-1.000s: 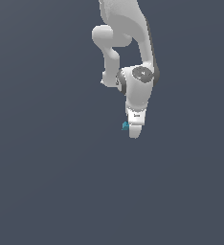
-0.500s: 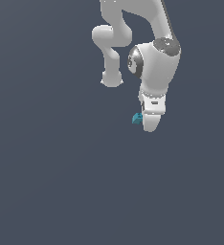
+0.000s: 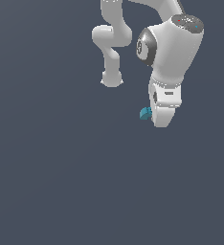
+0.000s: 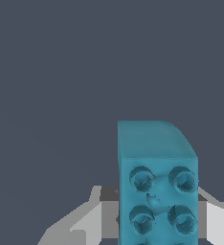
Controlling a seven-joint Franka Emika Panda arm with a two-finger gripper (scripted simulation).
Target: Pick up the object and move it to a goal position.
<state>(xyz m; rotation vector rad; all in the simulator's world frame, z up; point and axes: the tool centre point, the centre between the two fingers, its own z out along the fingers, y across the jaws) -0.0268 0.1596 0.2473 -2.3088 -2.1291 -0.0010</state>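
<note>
Slate-grey bare surface [image 3: 51, 182] below end effector [image 3: 161, 120] with teal object [image 3: 145, 114].

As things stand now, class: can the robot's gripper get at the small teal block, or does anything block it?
Yes, it seems so: the teal block already sits between the gripper's fingers, apparently held. Nothing else appears in the way in either view.

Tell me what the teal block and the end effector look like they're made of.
Block: looks like molded plastic, matte, with round stud-like dimples like a toy brick. End effector: smooth white casing, probably plastic or painted metal, with soft shading. Both are simulator renders, so the materials are a guess.
</note>
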